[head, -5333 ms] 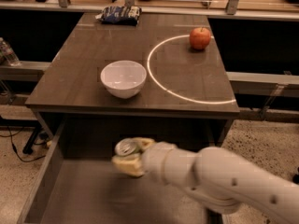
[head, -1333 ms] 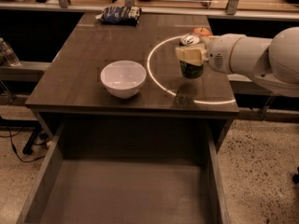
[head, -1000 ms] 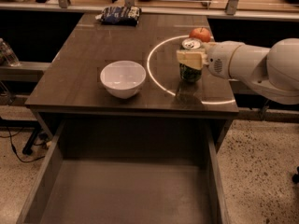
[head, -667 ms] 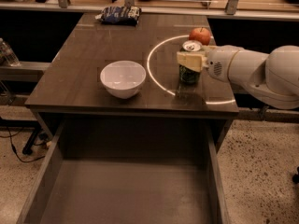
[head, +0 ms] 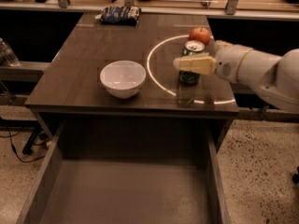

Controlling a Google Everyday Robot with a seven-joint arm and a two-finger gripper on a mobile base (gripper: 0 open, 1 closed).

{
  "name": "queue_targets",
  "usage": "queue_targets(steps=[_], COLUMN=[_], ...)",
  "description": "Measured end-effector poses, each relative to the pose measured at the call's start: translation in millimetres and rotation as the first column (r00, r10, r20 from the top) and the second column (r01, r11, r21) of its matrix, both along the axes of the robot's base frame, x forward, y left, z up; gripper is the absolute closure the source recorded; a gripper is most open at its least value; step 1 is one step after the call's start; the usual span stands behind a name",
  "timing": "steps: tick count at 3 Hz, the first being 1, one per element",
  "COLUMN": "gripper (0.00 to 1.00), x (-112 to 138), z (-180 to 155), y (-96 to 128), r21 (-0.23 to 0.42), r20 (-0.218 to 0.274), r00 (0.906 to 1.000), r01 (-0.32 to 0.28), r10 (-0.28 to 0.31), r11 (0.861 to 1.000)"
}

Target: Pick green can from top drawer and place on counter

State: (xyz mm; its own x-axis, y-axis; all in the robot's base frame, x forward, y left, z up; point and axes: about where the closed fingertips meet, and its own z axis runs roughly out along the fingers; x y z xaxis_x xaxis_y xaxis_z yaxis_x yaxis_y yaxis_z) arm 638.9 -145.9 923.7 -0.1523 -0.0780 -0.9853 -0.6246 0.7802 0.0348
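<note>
Camera view, can (head: pixel 188 77) upright on counter (head: pixel 88 55), centre right, end effector (head: pixel 187 62) around it, grip open, drawer (head: pixel 126 195) open below.

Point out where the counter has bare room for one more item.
Bare on the counter: the left strip beside the white bowl, and the middle stretch between bowl and blue packet at the back. The open top drawer has a bare bottom too. Crowded: the right side, where the gripper is at the green can, red apple just behind.
</note>
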Motion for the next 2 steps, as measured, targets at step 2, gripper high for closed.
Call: queue_targets(steps=[2], gripper=[0.0], x=[-52.6], z=[147.7], y=[-78.6], r21=[-0.135], r20=[0.22], r00=[0.9756], r01=[0.035], r10=[-0.004], r11=[0.99])
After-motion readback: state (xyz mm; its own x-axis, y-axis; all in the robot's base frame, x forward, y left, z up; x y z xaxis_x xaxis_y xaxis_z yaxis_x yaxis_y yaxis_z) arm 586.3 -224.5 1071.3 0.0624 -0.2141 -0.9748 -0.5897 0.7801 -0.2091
